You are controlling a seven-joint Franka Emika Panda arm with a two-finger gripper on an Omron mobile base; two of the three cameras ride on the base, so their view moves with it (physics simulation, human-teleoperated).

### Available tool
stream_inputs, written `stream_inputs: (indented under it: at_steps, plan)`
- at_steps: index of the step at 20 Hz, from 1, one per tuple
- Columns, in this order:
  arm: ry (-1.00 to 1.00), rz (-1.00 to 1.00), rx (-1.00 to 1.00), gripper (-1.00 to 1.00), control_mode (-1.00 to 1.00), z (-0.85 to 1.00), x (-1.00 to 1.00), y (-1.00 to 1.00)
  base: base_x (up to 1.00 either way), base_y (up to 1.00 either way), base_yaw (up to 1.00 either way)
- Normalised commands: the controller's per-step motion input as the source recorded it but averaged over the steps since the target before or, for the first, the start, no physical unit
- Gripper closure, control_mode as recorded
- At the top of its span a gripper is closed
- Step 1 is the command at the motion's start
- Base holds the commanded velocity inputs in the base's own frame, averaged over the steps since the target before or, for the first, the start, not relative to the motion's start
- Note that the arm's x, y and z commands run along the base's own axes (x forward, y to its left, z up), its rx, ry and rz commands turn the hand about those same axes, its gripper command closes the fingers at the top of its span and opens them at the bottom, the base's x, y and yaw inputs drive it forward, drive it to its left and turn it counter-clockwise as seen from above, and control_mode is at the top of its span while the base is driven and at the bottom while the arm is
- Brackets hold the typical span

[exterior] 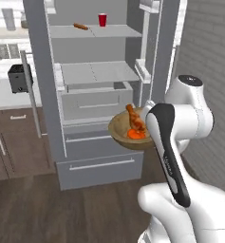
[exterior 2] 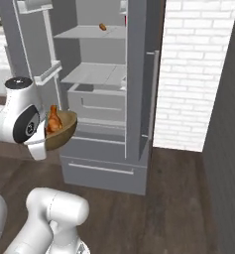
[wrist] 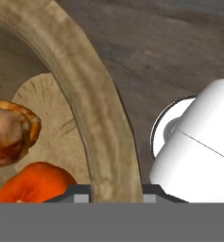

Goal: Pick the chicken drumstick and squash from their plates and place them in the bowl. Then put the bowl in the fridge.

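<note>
- I see the gripper (wrist: 111, 198) closed on the rim of the bowl (exterior: 118, 129), held in air before the open fridge (exterior: 92, 90)
- The chicken drumstick (exterior: 134, 119) and squash (exterior: 136, 135) lie inside it

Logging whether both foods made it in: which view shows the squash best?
The hand view: the squash lies large and orange-red in the bowl, under the chicken drumstick. The left base view shows it small; in the right base view the rim and arm hide it.
</note>
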Motion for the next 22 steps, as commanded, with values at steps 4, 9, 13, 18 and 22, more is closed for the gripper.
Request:
stream_inputs:
  at_steps: [4, 9, 13, 18, 22]
  plan:
    - [0.0, 0.0, 0.0, 1.0, 1.0, 0.0, 0.0, 0.0, 1.0, 0.05, -0.24]
    - [0.0, 0.0, 0.0, 1.0, 1.0, 0.0, 0.0, 0.0, 1.0, 0.47, -0.17]
    - [0.0, 0.0, 0.0, 1.0, 1.0, 0.0, 0.0, 0.0, 1.0, 0.43, -0.01]
    - [0.0, 0.0, 0.0, 1.0, 1.0, 0.0, 0.0, 0.0, 0.97, 0.02, -0.01]
    - [0.0, 0.0, 0.0, 1.0, 1.0, 0.0, 0.0, 0.0, 0.83, 0.08, -0.03]
